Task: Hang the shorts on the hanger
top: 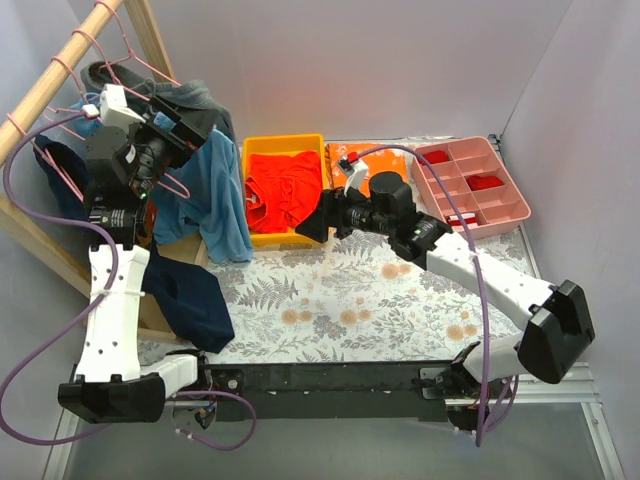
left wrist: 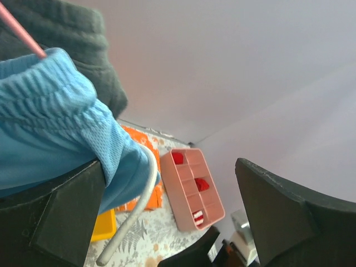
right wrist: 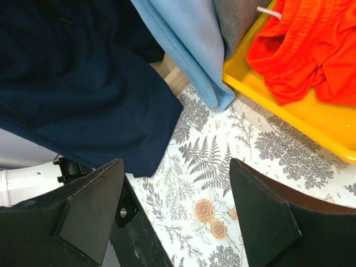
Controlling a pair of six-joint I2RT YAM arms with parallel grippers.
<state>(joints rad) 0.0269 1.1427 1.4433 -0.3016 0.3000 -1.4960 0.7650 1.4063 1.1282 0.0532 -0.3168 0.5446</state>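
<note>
The left arm is raised to the wooden rail at the back left corner, and the left gripper is spread wide with nothing between its jaws. The shorts hang there beside it. In the wrist view their ribbed waistband lies against the left finger, and the hanger meets the waistband's top edge. Whether the wire runs through the shorts cannot be told. A grey garment hangs just behind them, and a white cord dangles below. The shorts' hem ends just beside the yellow bin that holds the orange shorts, with a navy garment on its other side. The right gripper hovers over the floral table cover, also spread and empty. A pink tray sits at the back right
</note>
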